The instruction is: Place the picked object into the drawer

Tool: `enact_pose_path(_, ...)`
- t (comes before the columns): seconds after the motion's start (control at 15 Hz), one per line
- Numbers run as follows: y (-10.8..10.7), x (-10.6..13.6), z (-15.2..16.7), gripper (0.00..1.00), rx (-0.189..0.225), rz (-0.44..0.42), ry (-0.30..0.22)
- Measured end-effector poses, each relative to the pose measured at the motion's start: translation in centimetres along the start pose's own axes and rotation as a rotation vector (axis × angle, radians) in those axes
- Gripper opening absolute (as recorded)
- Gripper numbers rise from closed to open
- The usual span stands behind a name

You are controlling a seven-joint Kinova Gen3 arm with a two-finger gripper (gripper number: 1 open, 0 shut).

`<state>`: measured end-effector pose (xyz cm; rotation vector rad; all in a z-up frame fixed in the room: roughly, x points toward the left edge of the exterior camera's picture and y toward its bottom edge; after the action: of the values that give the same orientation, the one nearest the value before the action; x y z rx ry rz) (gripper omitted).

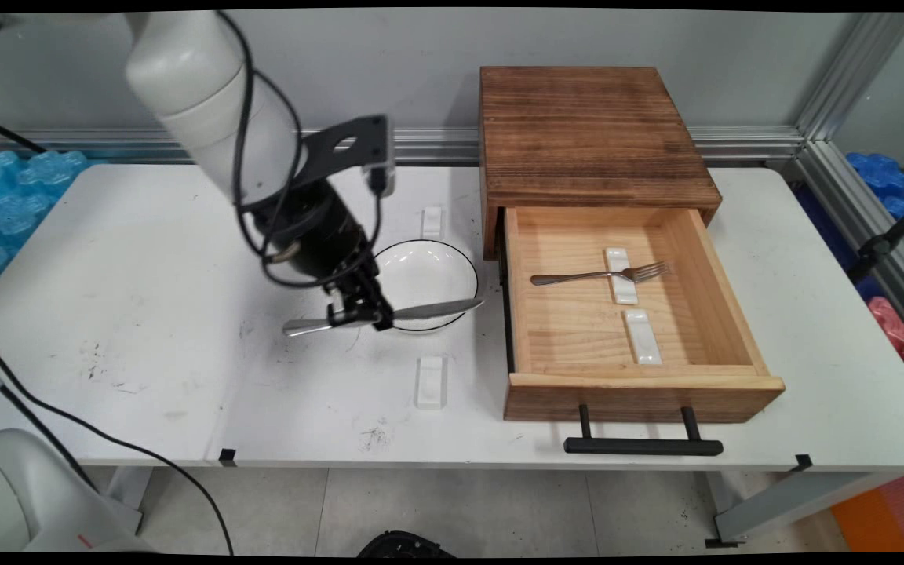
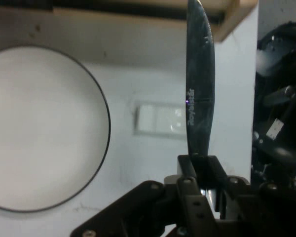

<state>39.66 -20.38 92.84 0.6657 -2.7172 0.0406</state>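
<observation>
Fingers (image 1: 358, 314) clamped on a table knife (image 1: 389, 315), gripped about mid-length; handle sticks out to the left, blade to the right. Knife is held roughly level, lifted off the tabletop (image 1: 146, 259), its blade tip reaching over the near rim of a white plate with a thin black edge (image 1: 425, 284). Hand view confirms the clamp: both fingers (image 2: 187, 170) pinch the blade base, blade running away toward the drawer's corner, plate to one side, and a small white rest below on the table. Moving right along the tabletop: one white cutlery rest (image 1: 431, 382) lies in front of the plate, another white rest (image 1: 431, 222) behind it, both bare. Further right stands a dark wooden cabinet (image 1: 589, 133) with its pale drawer (image 1: 640, 384) pulled fully open, black bar handle (image 1: 643, 446) toward the camera. Inside the drawer a fork (image 1: 601, 275) lies crosswise with its neck on a white rest (image 1: 621, 275); a second white rest (image 1: 643, 336) nearer the drawer front is unoccupied. As things lie: fork is laid down, knife is in the air and on no rest, drawer stands open.
</observation>
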Motion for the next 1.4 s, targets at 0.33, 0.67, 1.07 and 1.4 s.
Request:
enact_pose_path(0.33, -0.8, 6.7, -0.3, 0.0, 0.027, -0.008, 0.034)
enact_pose_path(0.67, -1.4, 11.9, 1.5, 0.0, 0.052, 0.001, 0.044)
enact_pose_path(1.07, -2.1, 19.1, 6.1, 0.0, 0.088, -0.017, 0.057)
enact_pose_path(1.4, -2.2, 23.0, 9.5, 0.0, 0.108, -0.014, 0.05)
